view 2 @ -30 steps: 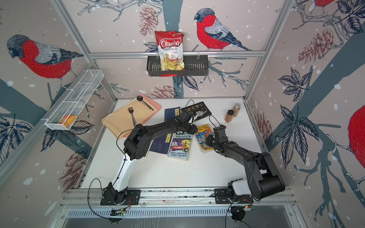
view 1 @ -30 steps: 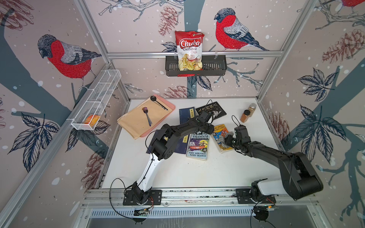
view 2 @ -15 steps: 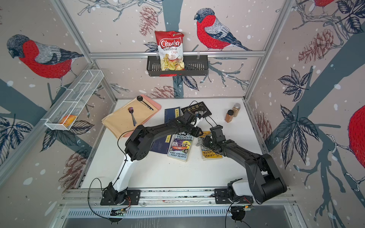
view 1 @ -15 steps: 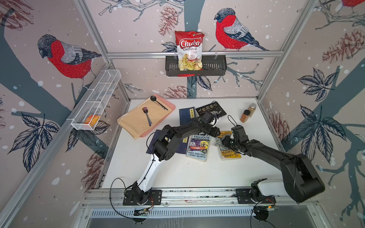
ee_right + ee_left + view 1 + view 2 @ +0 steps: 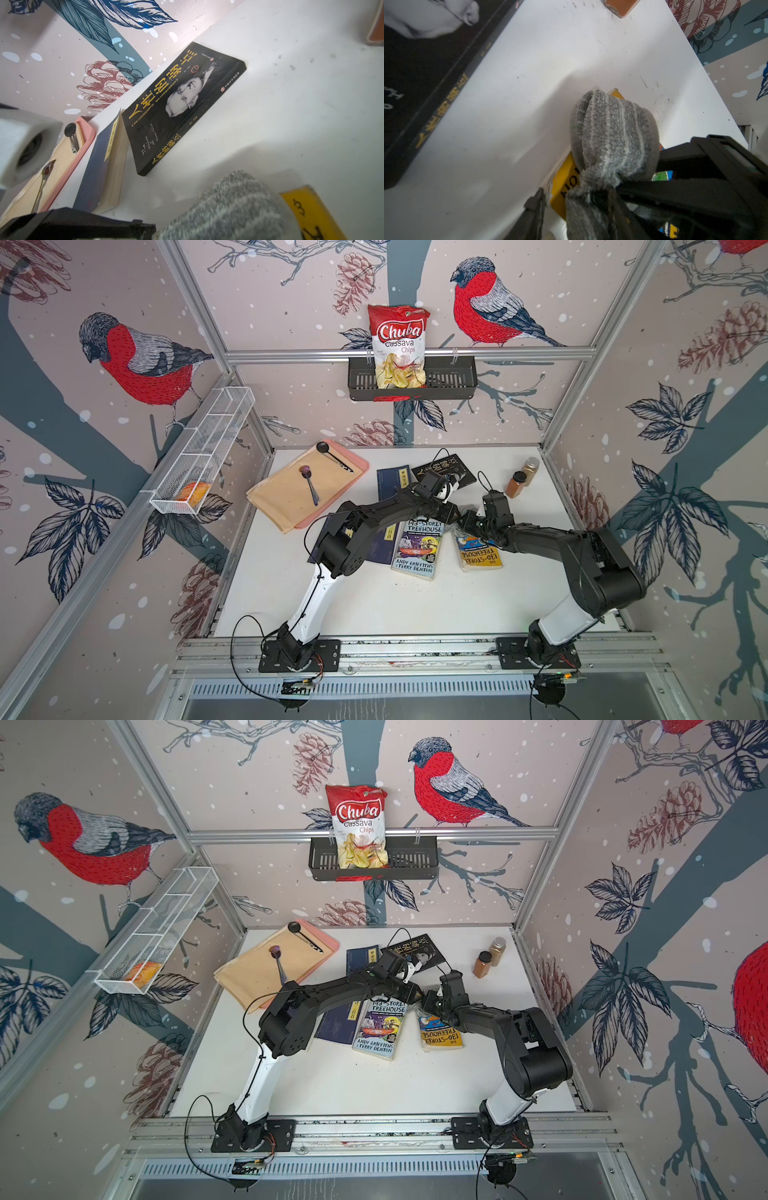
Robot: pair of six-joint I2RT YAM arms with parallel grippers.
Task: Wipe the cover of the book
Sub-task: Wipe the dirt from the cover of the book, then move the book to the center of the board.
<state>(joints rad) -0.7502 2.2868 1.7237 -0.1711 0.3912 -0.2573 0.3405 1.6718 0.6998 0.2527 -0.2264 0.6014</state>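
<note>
The yellow paperback book [image 5: 480, 558] [image 5: 441, 1038] lies flat in the middle of the white table. My right gripper [image 5: 469, 523] is shut on a grey striped cloth [image 5: 612, 137] [image 5: 228, 203], whose bunched end presses down on the book's far end. My left gripper [image 5: 455, 512] [image 5: 573, 200] meets it there from the other side. Its jaws stand apart over the yellow book's [image 5: 563, 187] far corner, with the cloth's tail hanging between them. One finger [image 5: 535, 205] touches the page edge. The cloth hides most of the cover in the left wrist view.
A second Treehouse book [image 5: 419, 545] lies just left of the yellow one, beside a dark blue book [image 5: 380, 545] under my left arm. A black book [image 5: 451, 468], another blue book [image 5: 392, 481] and two spice jars [image 5: 515, 483] sit behind. A pink tray [image 5: 357, 472] holds spoons at back left.
The yellow book has slid toward the front edge and turned. My right gripper has moved left with the cloth to the book's far end, and the left gripper has closed in on it.
</note>
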